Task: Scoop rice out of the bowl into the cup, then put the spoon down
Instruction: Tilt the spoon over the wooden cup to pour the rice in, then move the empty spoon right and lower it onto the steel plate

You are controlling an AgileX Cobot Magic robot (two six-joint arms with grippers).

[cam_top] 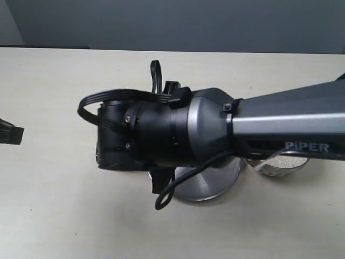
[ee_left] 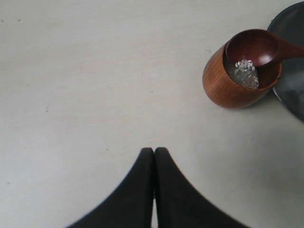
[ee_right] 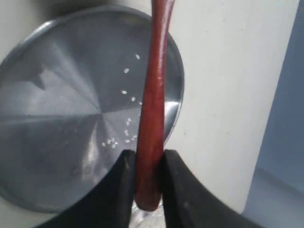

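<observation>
The wooden cup stands on the table beside the steel plate, with some rice inside. The spoon's round bowl rests tilted on the cup's mouth. My right gripper is shut on the end of the spoon handle, above the plate. My left gripper is shut and empty over bare table, well away from the cup. In the exterior view the right arm hides the cup and spoon. The steel bowl with rice peeks out under that arm.
Several loose rice grains lie scattered on the plate. The left gripper's tip shows at the exterior view's left edge. A pale tabletop spreads around everything.
</observation>
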